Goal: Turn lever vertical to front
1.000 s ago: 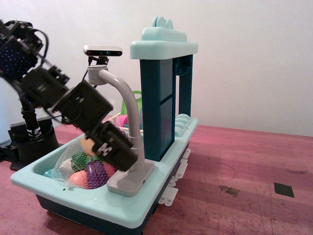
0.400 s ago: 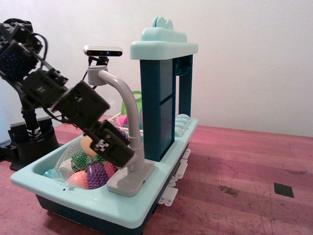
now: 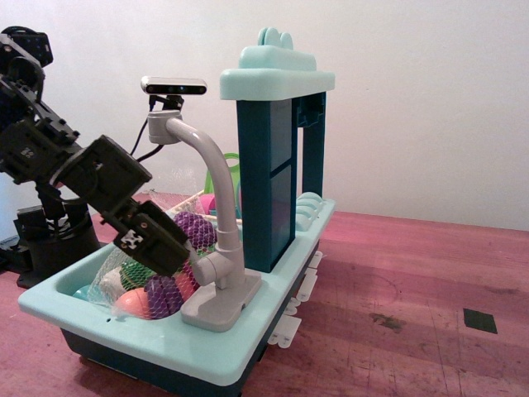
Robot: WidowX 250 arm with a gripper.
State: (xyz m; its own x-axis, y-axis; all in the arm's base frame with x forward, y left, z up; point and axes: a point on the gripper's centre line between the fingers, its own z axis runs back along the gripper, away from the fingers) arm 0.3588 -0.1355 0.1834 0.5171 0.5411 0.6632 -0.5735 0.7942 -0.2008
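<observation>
Smooth matt grey plastic lever (image 3: 208, 266); satin pale-teal plastic sink (image 3: 165, 343) around it; white mesh netting (image 3: 111, 281) beside; scuffed reddish wooden worktop (image 3: 397, 322) beneath.

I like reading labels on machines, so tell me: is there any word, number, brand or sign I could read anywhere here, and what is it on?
No readable words, numbers or brand names anywhere.
Black-and-white square marker on the black robot gripper: a blocky pattern, not letters.
Light-grey plastic toy faucet and its short lever: no print visible.
Pale turquoise toy sink: no print visible.
Grey bar-shaped camera behind: no legible marking.
</observation>
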